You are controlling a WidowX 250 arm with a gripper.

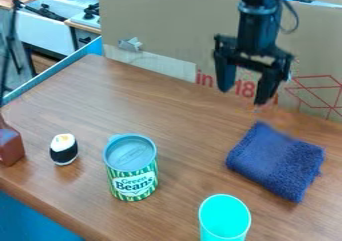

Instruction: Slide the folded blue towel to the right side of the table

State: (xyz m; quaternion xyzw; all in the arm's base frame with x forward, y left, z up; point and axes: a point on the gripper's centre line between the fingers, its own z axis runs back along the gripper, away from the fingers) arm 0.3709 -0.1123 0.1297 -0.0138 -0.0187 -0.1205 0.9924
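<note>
Gripper [242, 96] Hangs Wide Open Near Folded Towel

Two black fingers spread apart, the gripper points down over the far side of a wooden table [170, 110], with twelve o'clock at the top of the view. Nearest to it, a folded blue towel [277, 160] lies at five o'clock, apart from the fingertips. Cardboard [170, 20] with red markings stands behind the arm [259, 20], toward twelve. Farther out, a turquoise cup [225, 219] stands upright at six o'clock, at the near edge of the view. An upright can [132, 177], striped green and white beneath a blue-gray lid [130, 153], occupies the spot between seven and eight. Beyond it, toward eight, sits a toy sushi roll [63, 150], white-topped and black-sided.
</note>
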